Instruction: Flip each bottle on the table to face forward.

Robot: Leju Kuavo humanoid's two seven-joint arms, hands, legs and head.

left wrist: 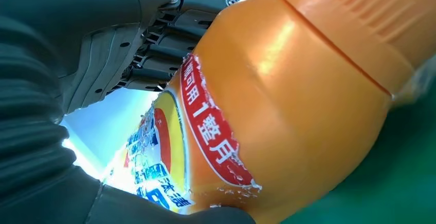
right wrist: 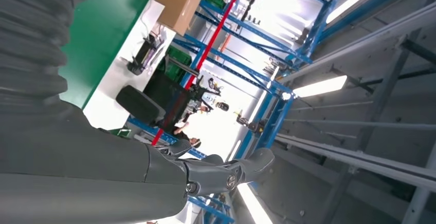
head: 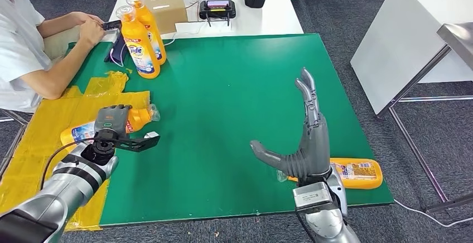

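The left hand is wrapping around an orange bottle held just above the yellow sheet at the desk's left side, fingers closed on its body. The right hand is hovering with fingers spread, holding nothing, another bottle lying just behind it. Two bottles are standing upright at the far left. Next, likely, comes laying the gripped bottle down and letting go of it.

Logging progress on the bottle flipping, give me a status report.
Left hand grips orange detergent bottle just above yellow sheet. Right hand open, raised above green table. Second orange bottle lying by right wrist, untouched. Two upright bottles far left.
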